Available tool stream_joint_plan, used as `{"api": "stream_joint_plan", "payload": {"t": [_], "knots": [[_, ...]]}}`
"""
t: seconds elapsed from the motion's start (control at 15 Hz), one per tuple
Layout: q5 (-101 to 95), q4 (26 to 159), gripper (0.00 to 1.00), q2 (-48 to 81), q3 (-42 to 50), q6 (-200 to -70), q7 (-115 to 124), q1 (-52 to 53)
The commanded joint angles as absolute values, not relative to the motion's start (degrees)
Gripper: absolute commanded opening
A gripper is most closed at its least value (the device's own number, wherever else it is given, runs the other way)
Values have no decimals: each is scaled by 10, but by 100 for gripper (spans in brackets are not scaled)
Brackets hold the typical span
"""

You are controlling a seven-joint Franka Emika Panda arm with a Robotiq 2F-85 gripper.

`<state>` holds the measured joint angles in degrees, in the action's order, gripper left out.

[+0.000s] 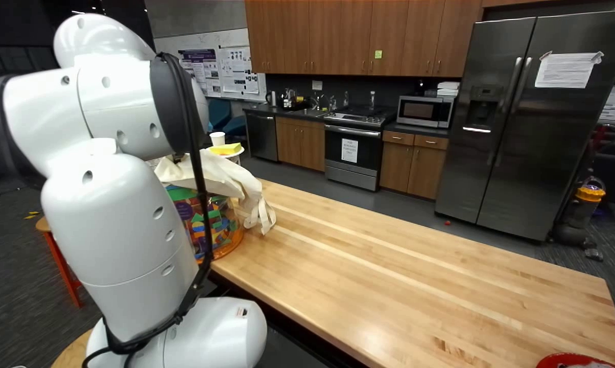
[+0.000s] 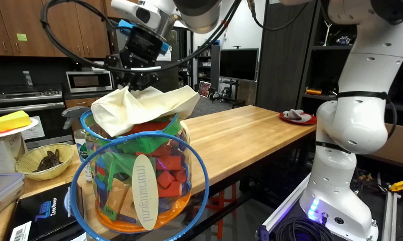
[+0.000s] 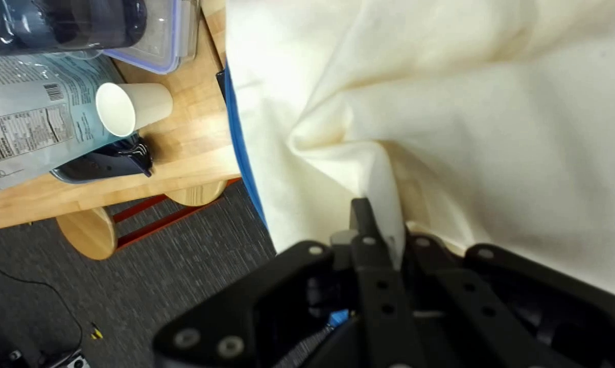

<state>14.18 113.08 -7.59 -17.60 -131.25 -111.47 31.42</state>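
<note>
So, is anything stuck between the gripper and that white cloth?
No, nothing visible: the gripper is shut right on a fold of the cloth. The see-through toy tub sits below the cloth, not in between.

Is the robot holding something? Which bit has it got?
Yes. The black two-fingered gripper is shut on the soft cream-coloured cloth, pinching a raised fold; whether that's its edge can't be told.
</note>
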Motion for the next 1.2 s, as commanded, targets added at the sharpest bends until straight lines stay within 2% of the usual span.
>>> {"api": "stream_joint_plan", "payload": {"t": [0.0,0.2,0.27,0.33,0.4,0.67,0.73,0.93,1.13], "knots": [[166,1135,1,-82,-187,-1317,-1130,296],[171,1137,1,-84,-189,-1319,-1135,290],[172,1136,10,-84,-190,-1320,-1135,288],[172,1135,31,-84,-190,-1321,-1135,286],[174,1136,34,-85,-190,-1322,-1137,285],[192,1132,60,-84,-187,-1319,-1152,282],[175,1129,41,-75,-194,-1316,-1132,280],[179,1129,60,-75,-194,-1316,-1136,279],[179,1129,60,-75,-194,-1316,-1136,279]]}}
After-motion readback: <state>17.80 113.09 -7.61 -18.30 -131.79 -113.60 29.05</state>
